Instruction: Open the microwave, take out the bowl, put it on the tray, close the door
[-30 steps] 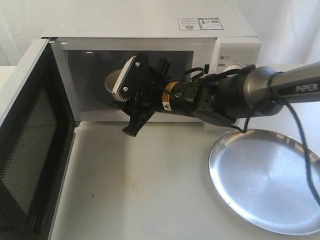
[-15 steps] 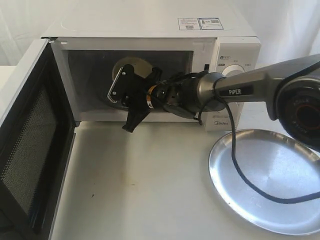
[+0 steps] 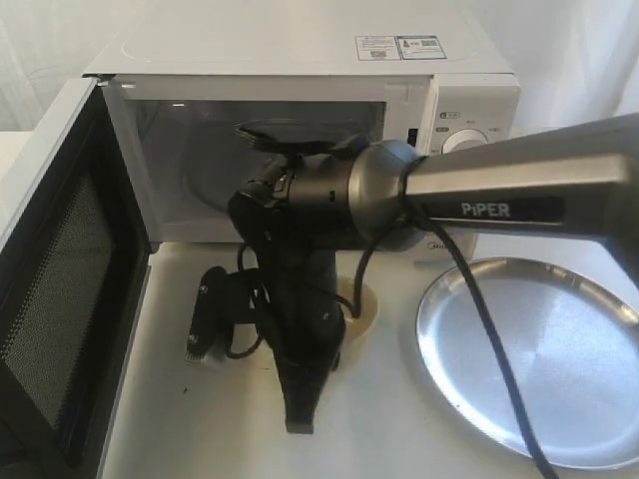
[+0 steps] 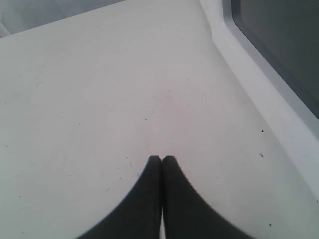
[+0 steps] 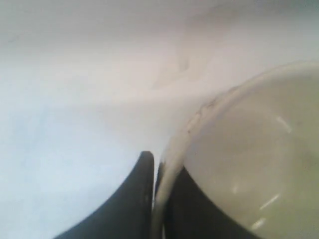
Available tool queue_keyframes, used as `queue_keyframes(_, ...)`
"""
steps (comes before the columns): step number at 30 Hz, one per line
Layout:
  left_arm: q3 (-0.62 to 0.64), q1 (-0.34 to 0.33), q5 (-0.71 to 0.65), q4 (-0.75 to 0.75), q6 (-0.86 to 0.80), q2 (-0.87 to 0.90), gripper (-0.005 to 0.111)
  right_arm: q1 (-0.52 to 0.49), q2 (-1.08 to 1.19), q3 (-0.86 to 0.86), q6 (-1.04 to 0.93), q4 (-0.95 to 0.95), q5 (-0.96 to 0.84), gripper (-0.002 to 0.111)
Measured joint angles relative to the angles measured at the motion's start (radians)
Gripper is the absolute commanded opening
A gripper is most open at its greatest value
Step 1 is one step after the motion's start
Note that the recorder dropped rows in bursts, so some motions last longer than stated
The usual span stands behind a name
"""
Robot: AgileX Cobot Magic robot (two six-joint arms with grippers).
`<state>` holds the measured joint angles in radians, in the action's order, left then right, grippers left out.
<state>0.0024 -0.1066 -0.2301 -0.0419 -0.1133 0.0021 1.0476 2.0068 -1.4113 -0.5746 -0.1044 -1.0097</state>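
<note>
My right gripper [image 5: 159, 172] pinches the bowl [image 5: 249, 164] rim, one jaw inside, one outside, just beside the tray [image 3: 539, 369]; left gripper [image 4: 162, 160] clenched, empty.

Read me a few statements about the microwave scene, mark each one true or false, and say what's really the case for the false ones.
1. The door of the microwave stands open. True.
2. The bowl lies on the tray. False: the bowl is in front of the microwave, beside the tray and not on it.
3. The right pincer grips the bowl by its rim. True: one finger is inside the rim and one outside.
4. The left pincer is wide open. False: its fingers are pressed together over the table, holding nothing.
</note>
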Motion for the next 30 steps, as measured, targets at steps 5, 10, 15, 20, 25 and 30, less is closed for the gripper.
queue_keyframes(5, 0.0, 0.0, 0.0, 0.0, 0.0, 0.0, 0.0, 0.0, -0.059, 0.099, 0.059, -0.009, -0.057, 0.0)
queue_keyframes(10, 0.0, 0.0, 0.0, 0.0, 0.0, 0.0, 0.0, 0.0, -0.081, 0.196, 0.339, -0.228, -0.134, 0.0)
queue_keyframes(15, 0.0, 0.0, 0.0, 0.0, 0.0, 0.0, 0.0, 0.0, -0.14, 0.287, 0.655, -0.39, -0.198, 0.0)
queue_keyframes(20, 0.0, 0.0, 0.0, 0.0, 0.0, 0.0, 0.0, 0.0, -0.231, 0.34, 0.744, -0.455, -0.196, 0.0)
queue_keyframes(25, 0.0, 0.0, 0.0, 0.0, 0.0, 0.0, 0.0, -0.008, -0.277, 0.382, 0.836, -0.582, -0.134, 0.0)
queue_keyframes(30, 0.0, 0.0, 0.0, 0.0, 0.0, 0.0, 0.0, -0.056, -0.278, 0.417, 0.974, -0.672, -0.003, 0.0)
